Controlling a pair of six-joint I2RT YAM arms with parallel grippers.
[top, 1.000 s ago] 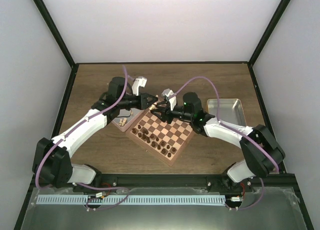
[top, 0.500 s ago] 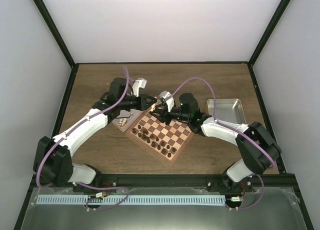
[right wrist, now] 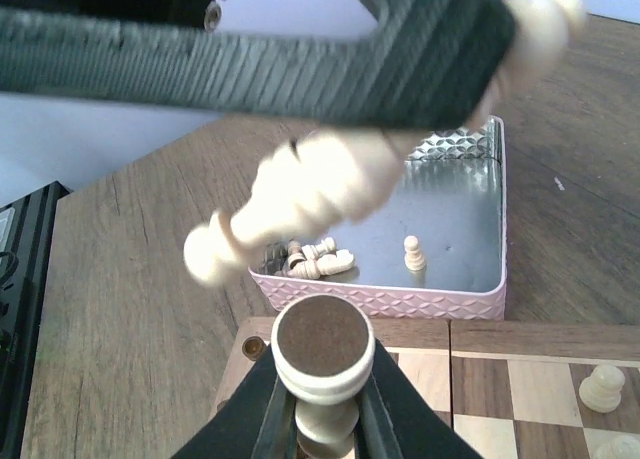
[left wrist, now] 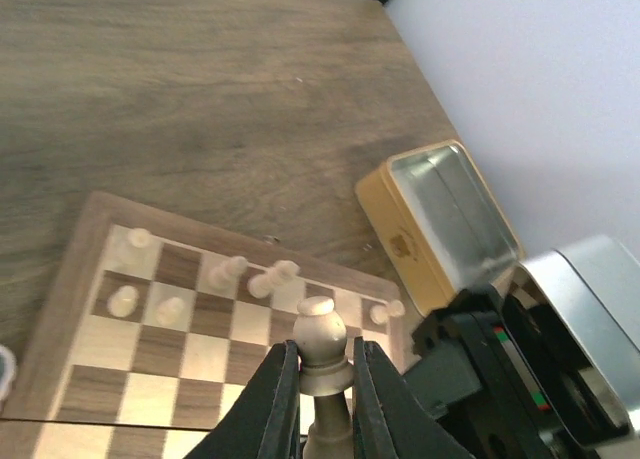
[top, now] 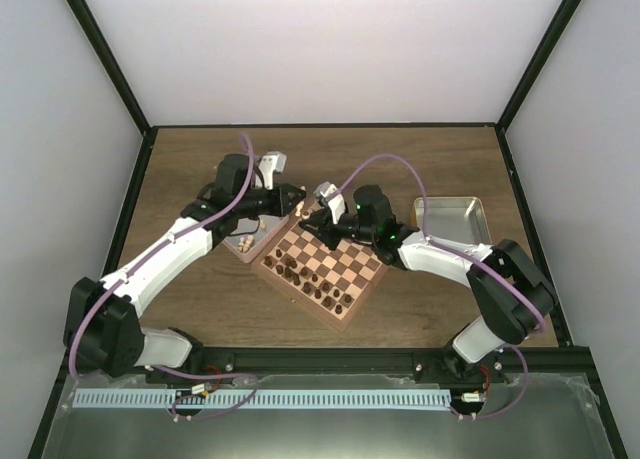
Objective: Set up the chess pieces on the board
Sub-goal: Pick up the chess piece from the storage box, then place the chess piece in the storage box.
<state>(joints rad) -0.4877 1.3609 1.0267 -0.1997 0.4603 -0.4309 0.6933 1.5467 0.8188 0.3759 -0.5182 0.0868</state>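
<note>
top view. the board [top: 360,264] sits turned corner-on toward you. dark pieces [top: 305,279] fill its near-left side. both arms meet over its far corner: the left gripper [top: 297,195] just beyond that corner, the right gripper [top: 310,219] just above it, the two close together. you cannot read either grip from here. a pink tin [top: 247,244] lies against the board's left edge, under the left arm. a silver tray [top: 452,219] lies apart, to the right of the board.

left wrist view. the left gripper [left wrist: 318,347] is clenched on a round-headed piece [left wrist: 318,324], upright between the fingers, above the board [left wrist: 190,354]. several beige chess pieces [left wrist: 230,271] stand or lean in the board's two far rows, unevenly spaced. the silver tray [left wrist: 400,244], yellow on its outer wall, lies just past the board's far corner. the black body of the right arm [left wrist: 500,379] crowds the board's right side.

right wrist view. the right gripper [right wrist: 322,379] grasps a felt-bottomed piece [right wrist: 322,341], brown base toward the camera, both fingers against its stem, over the board [right wrist: 520,389] at its edge. the pink tin [right wrist: 400,301] sits right behind that edge; a few beige pieces lie inside and one stands. above, a ribbed finger [right wrist: 300,69] of the left gripper crosses the frame with its blurred round-headed piece [right wrist: 320,194] below it.
</note>
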